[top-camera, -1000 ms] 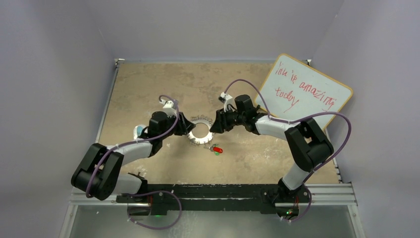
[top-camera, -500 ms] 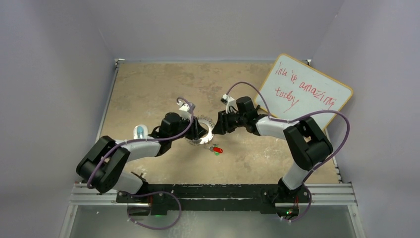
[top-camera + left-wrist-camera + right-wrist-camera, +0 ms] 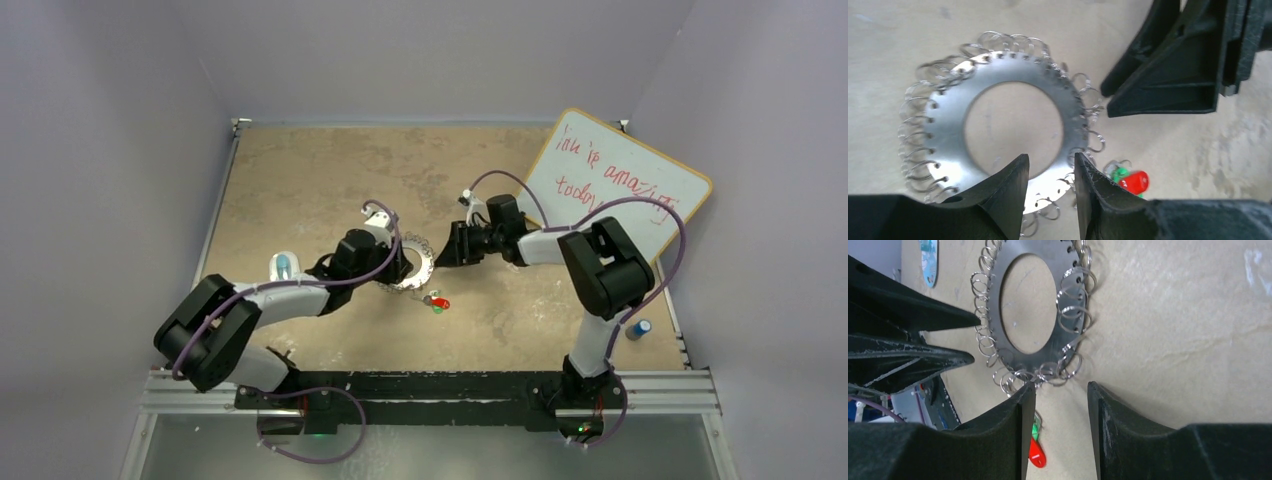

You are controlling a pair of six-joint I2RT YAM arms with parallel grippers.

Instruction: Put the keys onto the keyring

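Just beside the keyring (image 3: 948, 125), both keys (image 3: 439, 305) lie loose on the table (image 3: 300, 180).
Red-headed key (image 3: 1135, 181) and green-headed key (image 3: 1118, 174) touch each other close to the ring's fringe of loops, threaded on none of them; the ring's wide centre holds only bare tabletop; left gripper (image 3: 1050, 160) hangs over the ring's rim, jaws spread, pinching nothing; right gripper (image 3: 1062, 386) sits at the ring's opposite side, jaws likewise spread, one fingertip at the loops; a clear bluish object (image 3: 284, 266) lies well apart from the ring, beyond the left gripper.
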